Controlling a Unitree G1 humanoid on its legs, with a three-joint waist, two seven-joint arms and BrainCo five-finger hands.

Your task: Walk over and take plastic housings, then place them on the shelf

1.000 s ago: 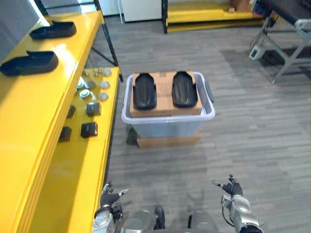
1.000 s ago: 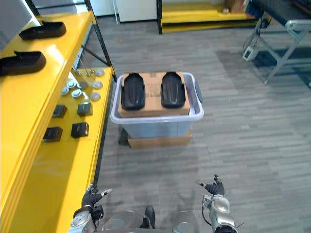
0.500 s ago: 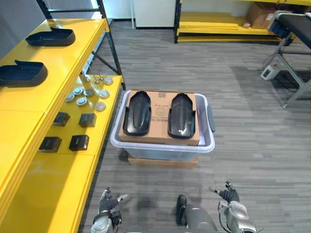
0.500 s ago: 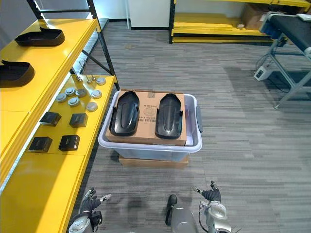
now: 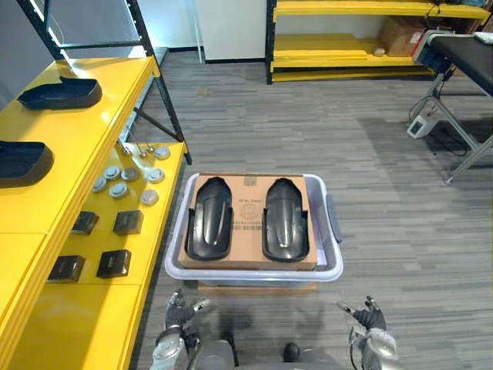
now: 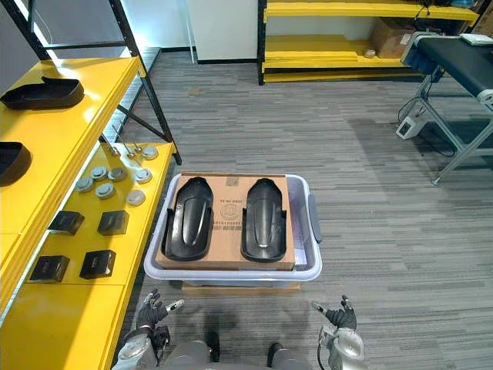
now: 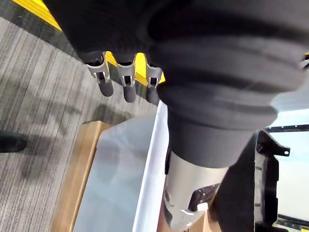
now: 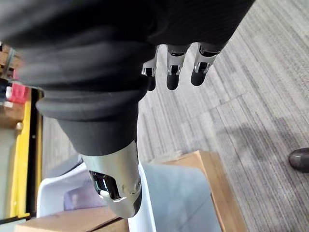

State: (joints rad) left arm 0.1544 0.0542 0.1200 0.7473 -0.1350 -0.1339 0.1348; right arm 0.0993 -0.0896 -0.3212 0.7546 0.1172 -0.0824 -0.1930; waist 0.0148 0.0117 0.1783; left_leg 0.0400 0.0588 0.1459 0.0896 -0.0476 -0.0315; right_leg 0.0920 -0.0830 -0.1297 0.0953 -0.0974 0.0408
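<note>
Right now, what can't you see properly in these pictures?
Inside the bin: covered by the cardboard sheet, both eye views.
The nearer plastic housing on the top shelf: cut off by the left edge, eye views.
The round parts on the lower shelf: too small to name.

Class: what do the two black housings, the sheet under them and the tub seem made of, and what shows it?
Black housings: likely moulded plastic, smooth with soft sheen. Sheet: cardboard, matt brown, flat with print. Tub: probably plastic, pale, slightly translucent, rounded rim.
</note>
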